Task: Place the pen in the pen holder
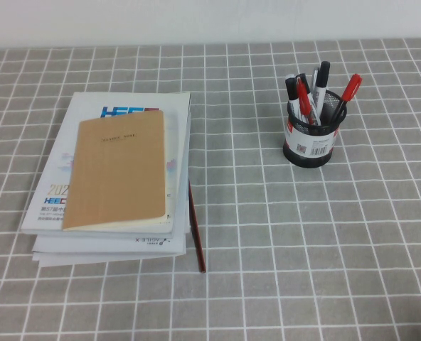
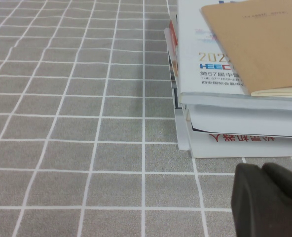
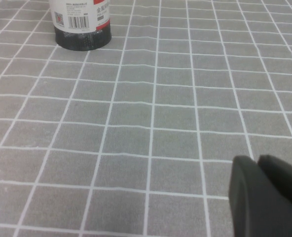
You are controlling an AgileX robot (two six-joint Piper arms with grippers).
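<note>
Black-capped white marker pen (image 1: pixel 321 84) is seen standing in the black mesh pen holder (image 1: pixel 311 135). Left gripper (image 2: pixel 269 200), beside stacked books (image 2: pixel 244 74), and right gripper (image 3: pixel 267 195) are closed, empty, above the checked tablecloth (image 3: pixel 151 123).

A bit of the right arm is showing in the high view. The left gripper (image 2: pixel 270 197) is hovering low over the worktop (image 2: pixel 87 148), its dark fingers lying close together. The right gripper (image 3: pixel 267 195) is hovering likewise, fingers pressed nearly together, holding nothing.
</note>
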